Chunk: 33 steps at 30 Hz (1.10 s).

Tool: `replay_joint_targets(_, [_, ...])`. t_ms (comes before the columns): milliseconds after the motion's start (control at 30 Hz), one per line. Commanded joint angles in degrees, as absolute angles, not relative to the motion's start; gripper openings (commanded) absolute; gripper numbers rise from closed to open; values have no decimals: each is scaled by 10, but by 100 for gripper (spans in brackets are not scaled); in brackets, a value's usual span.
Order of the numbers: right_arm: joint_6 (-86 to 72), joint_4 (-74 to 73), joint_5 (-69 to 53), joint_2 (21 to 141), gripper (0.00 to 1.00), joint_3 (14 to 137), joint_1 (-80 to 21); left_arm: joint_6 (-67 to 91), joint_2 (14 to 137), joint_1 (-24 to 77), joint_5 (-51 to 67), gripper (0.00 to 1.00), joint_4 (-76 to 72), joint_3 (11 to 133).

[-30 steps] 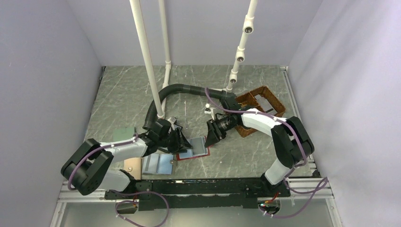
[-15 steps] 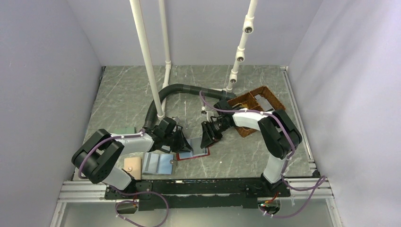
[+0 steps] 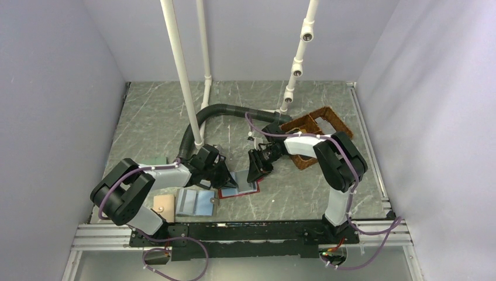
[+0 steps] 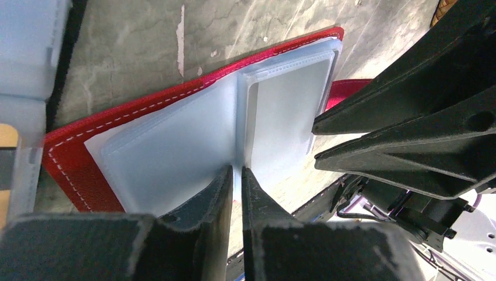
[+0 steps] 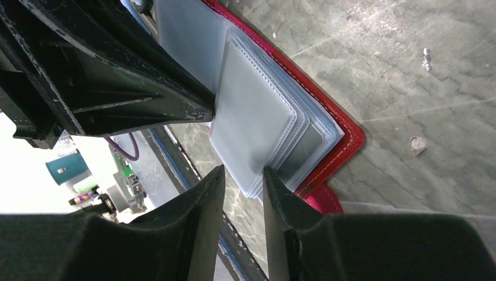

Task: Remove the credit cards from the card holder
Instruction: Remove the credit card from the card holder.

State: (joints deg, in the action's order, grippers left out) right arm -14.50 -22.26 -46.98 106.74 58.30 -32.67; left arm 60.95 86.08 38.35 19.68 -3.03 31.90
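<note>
left gripper (image 4: 235,172) nearly closed, pinching the open red card holder (image 4: 64,164) at its sleeve fold. right gripper (image 5: 243,172) narrow, straddling sleeve stack (image 5: 251,117) corner; clamp unclear.

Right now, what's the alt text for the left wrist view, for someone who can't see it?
A red card holder lies open on the grey marbled table, its clear plastic sleeves fanned out. The left claw is nearly closed on the sleeves' central fold, while the right claw reaches their outer edge.

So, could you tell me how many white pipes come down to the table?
3: a long pipe landing mid-table by the black hose, a second pipe behind it, a jointed pipe near the brown basket.
</note>
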Motion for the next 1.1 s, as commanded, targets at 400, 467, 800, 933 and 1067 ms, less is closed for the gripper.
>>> replay_joint_targets(400, [-130, -257, -342, 1096, 39, 644, -352, 615, 881, 386, 211, 16, -49, 330])
replay_joint_targets(467, [-129, -254, -341, 1095, 39, 644, -359, 616, 881, 386, 211, 16, -52, 329])
replay_joint_targets(800, [-174, -209, -552, 1107, 26, 645, -372, 621, 890, 385, 233, 18, -81, 324])
replay_joint_targets(933, [-186, -186, -585, 1091, 24, 634, -371, 622, 882, 385, 239, 20, -93, 316])
replay_joint_targets(1067, [-185, -188, -588, 1093, 23, 638, -370, 627, 875, 383, 258, 23, -135, 301])
